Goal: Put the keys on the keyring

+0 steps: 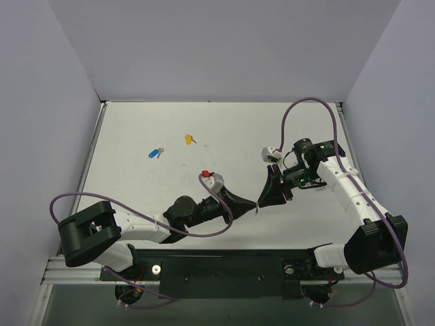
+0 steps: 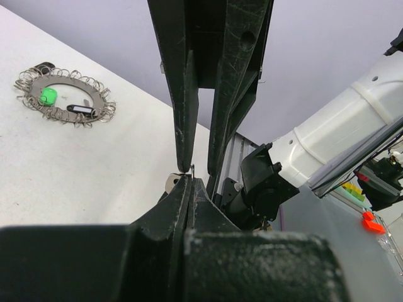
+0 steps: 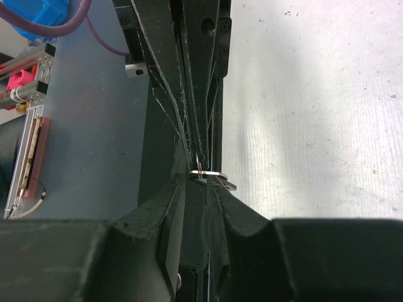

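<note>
Between the two arms: the keyring (image 3: 208, 173) is held up off the near part of the surface (image 1: 224, 129). It shows edge-on as a thin silver band where both sets of fingertips meet.
Left tool (image 2: 189, 181): clenched right down. From the right wrist view I judge it is pinching the keyring's wire.
Right tool (image 3: 205, 184): jaws narrowly parted, both tips close to the band. Whether they press on it I cannot tell.
Keys: the blue key (image 1: 155, 153) and yellow key (image 1: 189, 139) lie on the surface, well apart from both tools and from the ring. Neither is on it yet.
Green: a green piece (image 2: 48, 95) lies on a grey disc (image 2: 75, 85) fringed with wire loops. It is too small for me to call it a key.
Risk, ring: both tools bear on one tiny springy ring. If I squeeze the right one off-centre, the ring could twist or snap out of the left pinch and drop.
Risk, tips: the fingertips nearly touch, so any sideways drift could make them collide and jam.
Risk, view: the ring is edge-on in the wrist views and almost hidden from above, so I could misjudge where its split sits.
</note>
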